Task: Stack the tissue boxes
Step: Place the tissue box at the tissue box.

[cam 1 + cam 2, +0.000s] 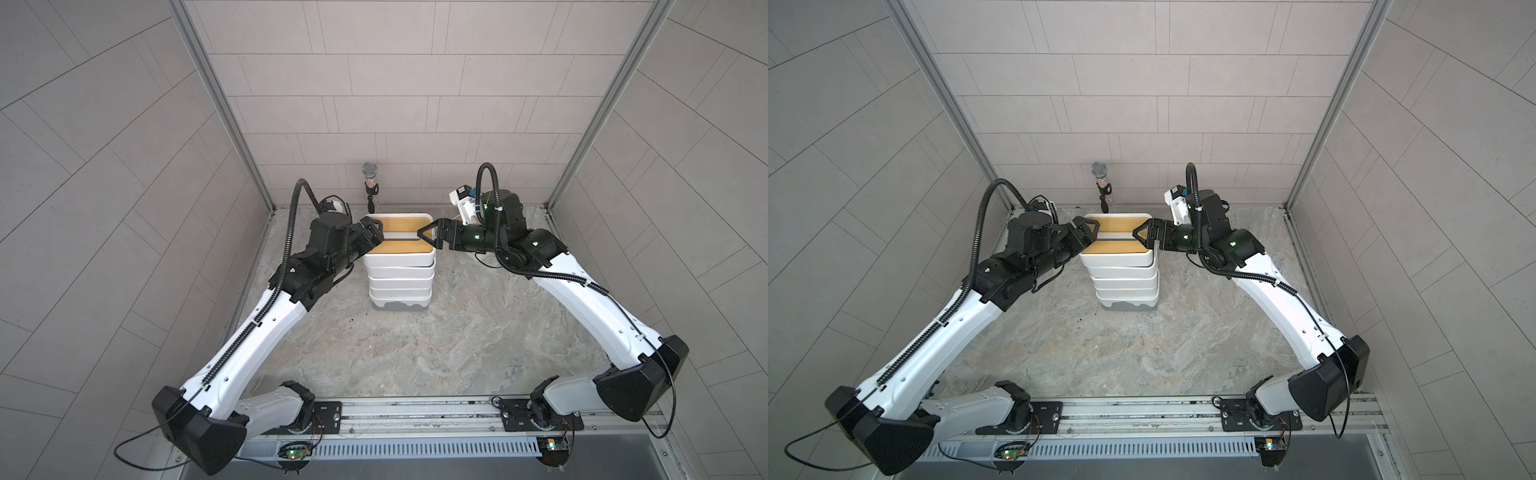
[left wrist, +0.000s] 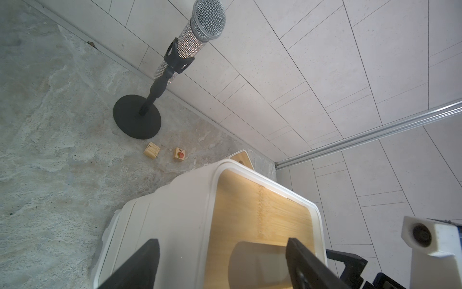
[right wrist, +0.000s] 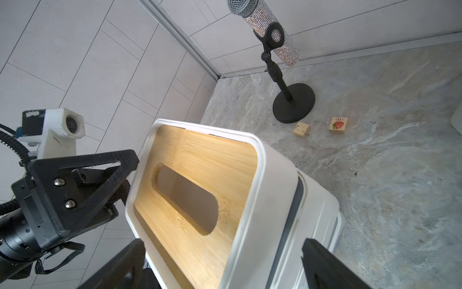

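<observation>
Marbled grey stone forms the tabletop point(image 1: 415, 353), closed in by pale tiled walls point(image 1: 374, 83). At the left short end of the top tissue box point(image 1: 399, 224) sits the left gripper point(image 1: 378, 236). Its jaws stand apart and are closed on nothing. In the left wrist view one finger point(image 2: 308, 262) lies over the bamboo lid beside the oval slot point(image 3: 185, 200). The other point(image 2: 140, 265) lies across the white wall, and I cannot tell whether either presses the box.

The right gripper point(image 1: 419, 232) faces it from the opposite short end with jaws spread wide. In the right wrist view its two fingers point(image 3: 122, 265) stand either side of the box's end, and contact there cannot be judged either.

The top tissue box crowns the stack point(image 1: 401, 286), which stands near the back of the table, midway between the arms. It sits slightly off to the left of the boxes under it. A grey band point(image 3: 298, 197) shows just beneath it, and the lowest box has a grey base point(image 1: 399, 307).

Beyond the stack, the corner of another tissue box point(image 2: 240, 157) with a bamboo lid peeks out on the table.

Near the back wall lie two small wooden cubes, one plain point(image 2: 152, 150) and one with a strawberry picture point(image 3: 338, 125). Both are apart from the stack and just beside the round base of the microphone stand point(image 2: 137, 117). The stand holds a glittery microphone point(image 1: 368, 170).
</observation>
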Controlling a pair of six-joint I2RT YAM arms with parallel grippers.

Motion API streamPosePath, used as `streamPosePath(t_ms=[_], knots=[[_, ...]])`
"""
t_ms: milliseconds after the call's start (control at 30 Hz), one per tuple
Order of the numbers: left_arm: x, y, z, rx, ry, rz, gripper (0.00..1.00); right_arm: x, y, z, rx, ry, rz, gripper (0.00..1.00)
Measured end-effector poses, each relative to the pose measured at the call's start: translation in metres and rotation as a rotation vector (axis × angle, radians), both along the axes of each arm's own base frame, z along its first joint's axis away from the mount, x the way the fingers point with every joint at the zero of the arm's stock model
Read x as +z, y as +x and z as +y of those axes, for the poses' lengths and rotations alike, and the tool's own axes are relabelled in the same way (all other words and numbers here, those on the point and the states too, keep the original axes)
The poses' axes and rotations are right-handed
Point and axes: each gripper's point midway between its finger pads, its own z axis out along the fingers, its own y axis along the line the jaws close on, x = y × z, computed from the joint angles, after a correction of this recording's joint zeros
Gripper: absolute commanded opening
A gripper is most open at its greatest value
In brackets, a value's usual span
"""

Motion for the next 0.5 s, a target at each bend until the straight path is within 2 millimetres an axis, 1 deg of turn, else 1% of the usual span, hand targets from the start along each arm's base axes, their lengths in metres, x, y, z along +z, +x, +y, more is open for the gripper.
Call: streamPosePath(t_ms=[300,500], knots=[[-0.009,0.007,-0.011,-0.051,0.029,0.019,0.84,0.0,-0.006,0.007,0.025,0.002,0.001,1.0],[-0.011,0.006,-0.015,-0.077,0.033,0.021,0.84,0.002,-0.009,0.01,0.033,0.004,-0.003,1.0]])
